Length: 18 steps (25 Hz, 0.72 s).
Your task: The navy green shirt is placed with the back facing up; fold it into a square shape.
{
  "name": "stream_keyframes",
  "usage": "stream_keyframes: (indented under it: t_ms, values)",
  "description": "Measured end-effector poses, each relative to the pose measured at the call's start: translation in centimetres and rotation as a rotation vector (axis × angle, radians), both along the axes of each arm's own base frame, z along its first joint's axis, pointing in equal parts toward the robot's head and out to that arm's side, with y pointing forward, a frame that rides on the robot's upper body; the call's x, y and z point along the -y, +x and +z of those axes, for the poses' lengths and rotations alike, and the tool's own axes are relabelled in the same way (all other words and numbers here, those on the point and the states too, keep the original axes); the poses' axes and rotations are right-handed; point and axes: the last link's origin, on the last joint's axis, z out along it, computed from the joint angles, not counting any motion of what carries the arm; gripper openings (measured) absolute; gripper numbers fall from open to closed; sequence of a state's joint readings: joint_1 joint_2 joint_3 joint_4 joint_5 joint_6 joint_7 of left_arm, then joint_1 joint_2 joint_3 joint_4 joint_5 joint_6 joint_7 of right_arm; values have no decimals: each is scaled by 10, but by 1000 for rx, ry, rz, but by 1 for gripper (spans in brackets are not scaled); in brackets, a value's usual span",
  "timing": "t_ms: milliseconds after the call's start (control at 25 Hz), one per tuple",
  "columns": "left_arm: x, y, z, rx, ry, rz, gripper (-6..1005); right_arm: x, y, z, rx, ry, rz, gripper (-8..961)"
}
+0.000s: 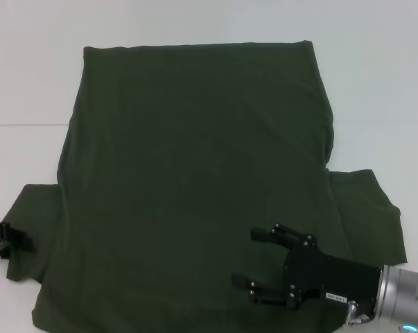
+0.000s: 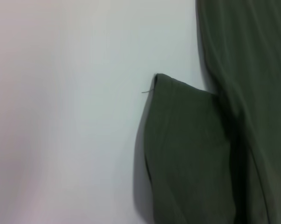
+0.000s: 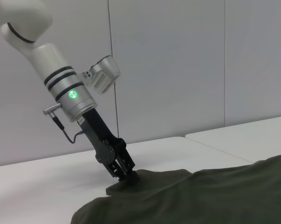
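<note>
Shirt: dark olive-green soft-fabric short-sleeved shirt [image 1: 195, 180] lies flat, plain side up
Left gripper [image 3: 126, 176]: part open at shirt's left sleeve edge
Right gripper [image 1: 254, 267]: fingers spread, over shirt's near right part

White table [image 1: 28, 83], navy green shirt [image 1: 195, 180] spread flat on it

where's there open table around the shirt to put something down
Bare white table lies to the left of the navy green shirt, above its left sleeve, on the right above the other sleeve, and along the far edge. It is crowded near the front: the left gripper at the left sleeve, the right gripper over the shirt.
</note>
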State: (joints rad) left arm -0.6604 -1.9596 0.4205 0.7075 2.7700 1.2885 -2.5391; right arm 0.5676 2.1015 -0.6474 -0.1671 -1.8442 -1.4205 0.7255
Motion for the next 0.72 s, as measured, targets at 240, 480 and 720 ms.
stream_keyframes:
  t_ms: [240, 480, 720]
  values:
    - [-2, 2, -2, -30, -23, -11, 346, 0, 0, 0, -1, 0, 1, 913]
    - [-3, 3, -2, -51, -26, -10, 326, 0, -1, 0, -4, -1, 3, 913]
    - [-3, 2, -3, -52, -28, -7, 306, 1, -1, 0, -6, -2, 4, 912]
